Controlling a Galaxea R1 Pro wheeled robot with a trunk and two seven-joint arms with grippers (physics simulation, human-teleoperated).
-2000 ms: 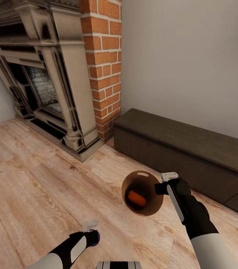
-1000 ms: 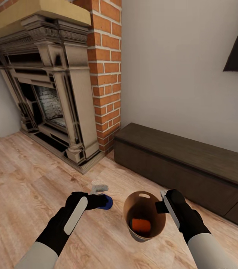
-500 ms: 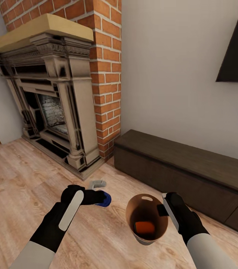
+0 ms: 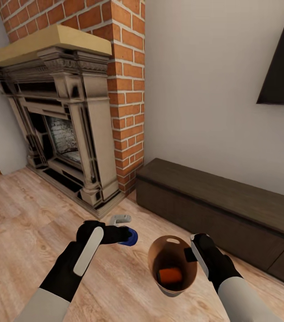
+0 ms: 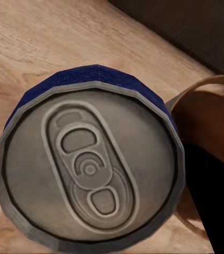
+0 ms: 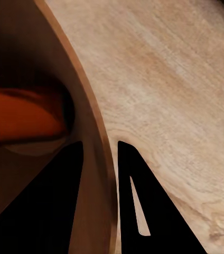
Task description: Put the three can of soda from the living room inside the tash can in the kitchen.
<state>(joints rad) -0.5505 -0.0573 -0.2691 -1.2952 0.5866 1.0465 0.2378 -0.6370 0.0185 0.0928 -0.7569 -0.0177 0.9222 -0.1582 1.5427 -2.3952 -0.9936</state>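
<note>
My left gripper (image 4: 125, 231) is shut on the dark blue can of soda (image 4: 130, 237), held above the wood floor just left of the trash can (image 4: 173, 264). Its grey top with the pull tab (image 5: 89, 168) faces the left wrist camera, the bin's brown rim (image 5: 212, 87) beside it. My right gripper (image 4: 190, 250) is shut on the bin's right rim, one finger (image 6: 54, 196) inside the wall and one finger (image 6: 149, 206) outside. An orange can (image 4: 169, 275) lies in the bin's bottom, also seen as the orange can (image 6: 22, 119) from the right wrist.
A brick fireplace (image 4: 70, 116) with a stone surround stands at the back left. A low dark wooden bench (image 4: 218, 205) runs along the grey wall on the right, under a black TV (image 4: 282, 62). Light plank floor (image 4: 21, 223) spreads to the left.
The head view has tilted upward over the frames. My left arm rose from low at the front and brought the blue can up beside the bin. The right gripper kept hold of the bin's rim.
</note>
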